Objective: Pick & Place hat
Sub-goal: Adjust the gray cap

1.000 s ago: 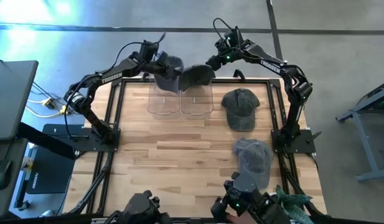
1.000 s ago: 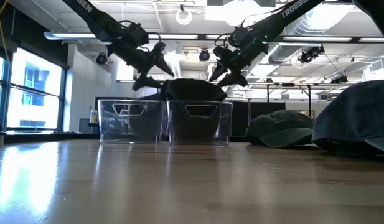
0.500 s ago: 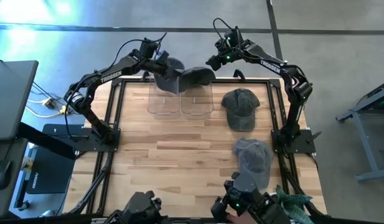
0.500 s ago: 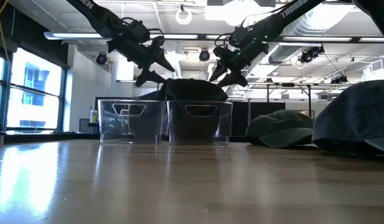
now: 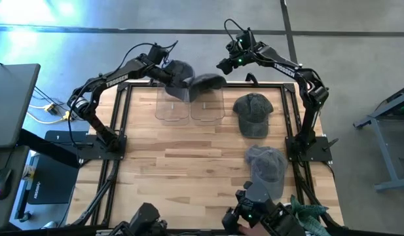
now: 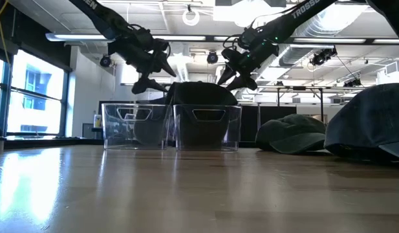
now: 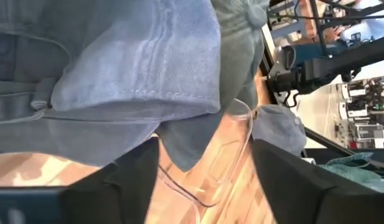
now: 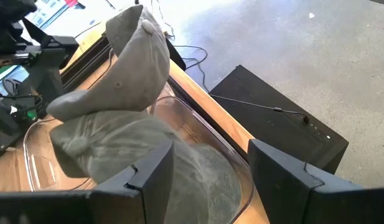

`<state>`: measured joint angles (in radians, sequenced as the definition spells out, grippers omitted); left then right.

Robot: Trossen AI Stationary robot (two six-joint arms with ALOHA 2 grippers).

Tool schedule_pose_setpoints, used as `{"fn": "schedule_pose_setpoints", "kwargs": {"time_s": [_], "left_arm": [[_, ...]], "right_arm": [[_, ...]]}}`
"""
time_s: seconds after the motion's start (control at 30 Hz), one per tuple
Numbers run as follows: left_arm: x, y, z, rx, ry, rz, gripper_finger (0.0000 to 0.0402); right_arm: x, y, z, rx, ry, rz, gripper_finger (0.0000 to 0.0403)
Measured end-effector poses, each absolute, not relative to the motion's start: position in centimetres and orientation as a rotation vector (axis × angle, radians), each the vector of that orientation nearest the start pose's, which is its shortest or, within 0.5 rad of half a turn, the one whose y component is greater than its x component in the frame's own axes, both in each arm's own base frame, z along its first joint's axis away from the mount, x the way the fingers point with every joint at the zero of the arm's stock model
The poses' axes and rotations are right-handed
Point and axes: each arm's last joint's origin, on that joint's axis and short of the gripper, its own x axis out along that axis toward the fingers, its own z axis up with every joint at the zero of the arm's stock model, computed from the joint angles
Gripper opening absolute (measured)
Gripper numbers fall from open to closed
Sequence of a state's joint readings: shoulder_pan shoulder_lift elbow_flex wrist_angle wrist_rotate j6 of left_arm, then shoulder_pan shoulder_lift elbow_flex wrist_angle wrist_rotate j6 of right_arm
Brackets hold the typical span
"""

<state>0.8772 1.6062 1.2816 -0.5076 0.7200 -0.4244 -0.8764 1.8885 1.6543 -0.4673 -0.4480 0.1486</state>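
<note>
- Left gripper [image 5: 164, 62], upper left of centre in the high view: fingers spread, nothing pinched as far as I can tell. The blue-grey hat [image 5: 177, 77] lies draped over the rim of the left bin [image 5: 171, 110], partly in it.
- In the left wrist view that hat fills the top of the frame, right up against the fingers. I can't tell whether cloth touches a pad, so check it's free before you pull away.
- Lift straight up off the hat, not sideways. A snagged brim would likely drag it back out of the bin.
- The hat sits high on the bin wall. If it hangs outside, nudge it inward.
- The dark hat [image 5: 207, 82] rests on the right bin [image 5: 207, 108], centre top, crown up and poking above the rim in the low view.
- Right gripper [image 5: 224, 65], upper centre-right: fingers spread, empty, just beside the dark hat.
- The two grippers are close across the bins, so move one arm at a time.
- Both bins sit at the table's [image 5: 188, 164] top edge, with little margin behind.
- Two more hats [image 5: 253, 113] wait at right; the middle and lower left of the table show only bare wood, so route through there.
</note>
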Motion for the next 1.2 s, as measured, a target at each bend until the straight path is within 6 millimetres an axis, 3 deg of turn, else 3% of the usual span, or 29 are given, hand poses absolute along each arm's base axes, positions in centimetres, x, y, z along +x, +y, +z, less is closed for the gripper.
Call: {"fn": "schedule_pose_setpoints", "kwargs": {"time_s": [0.17, 0.3, 0.43, 0.67, 0.8, 0.93, 1.07, 1.2], "left_arm": [[23.1, 25.0, 28.3, -1.039, 0.547, 0.242, 0.017], [22.2, 25.5, 30.7, -1.05, 0.55, 0.2, 0.0134], [21.9, 25.7, 33.5, -0.892, 0.558, 0.233, 0.0114], [21.6, 26.7, 36.4, -0.474, 0.59, 0.507, 0.0109], [21.4, 27.3, 36.1, -0.332, 0.679, 0.667, 0.0141], [21.9, 28.7, 34.4, -0.31, 0.751, 0.78, 0.0214], [22.1, 30.4, 32.2, -0.343, 0.816, 0.847, 0.0286], [22.1, 32.0, 29.9, -0.433, 0.851, 0.975, 0.0303]], "right_arm": [[28.2, -31.9, 29.5, 0.582, 0.536, -0.454, 0.0199], [28.2, -31.9, 29.4, 0.588, 0.543, -0.453, 0.02], [28.2, -31.8, 29.3, 0.592, 0.549, -0.453, 0.02], [28.1, -31.8, 29.3, 0.579, 0.554, -0.449, 0.02], [28.1, -31.8, 29.3, 0.582, 0.562, -0.448, 0.02], [28.1, -31.8, 29.3, 0.582, 0.562, -0.448, 0.02], [28.1, -31.8, 29.3, 0.582, 0.562, -0.448, 0.0199], [28.1, -31.7, 29.2, 0.594, 0.564, -0.427, 0.02]]}}
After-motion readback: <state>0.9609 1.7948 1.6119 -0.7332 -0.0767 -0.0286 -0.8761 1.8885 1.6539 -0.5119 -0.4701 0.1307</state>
